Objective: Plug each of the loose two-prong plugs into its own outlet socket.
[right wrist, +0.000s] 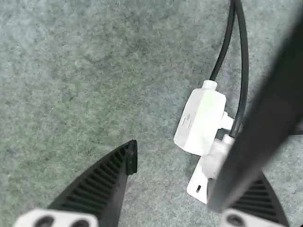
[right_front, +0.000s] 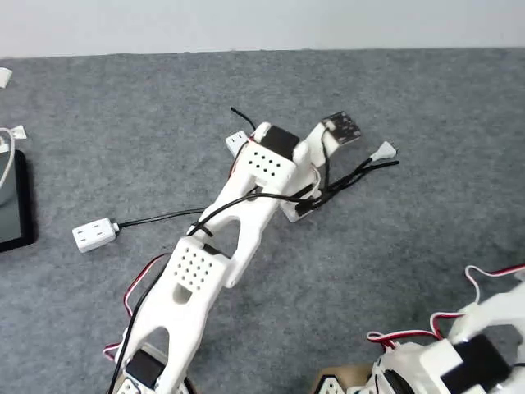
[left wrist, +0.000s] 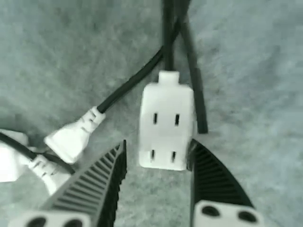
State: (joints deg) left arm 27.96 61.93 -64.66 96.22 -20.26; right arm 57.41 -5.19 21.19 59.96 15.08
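A white outlet block (left wrist: 165,130) with two pairs of slots lies on the grey carpet, its black cord running away from me. My left gripper (left wrist: 156,158) is open and straddles the block's near end; one finger (left wrist: 210,172) touches its side. Beside it lie a white two-prong plug (left wrist: 71,139) on a black cord and a second plug (left wrist: 42,170). In the high view the left arm (right_front: 246,205) stretches to the table's middle, over a tangle of black cords. My right gripper (right wrist: 189,189) is open above the carpet, near a white outlet block (right wrist: 201,123) with a plug (right wrist: 215,161) beside it.
Another white outlet block (right_front: 94,234) with a black cord lies to the left. A loose white plug (right_front: 384,151) lies right of the cord tangle. A dark flat device (right_front: 12,201) sits at the left edge. The right arm (right_front: 459,353) is folded at the front right.
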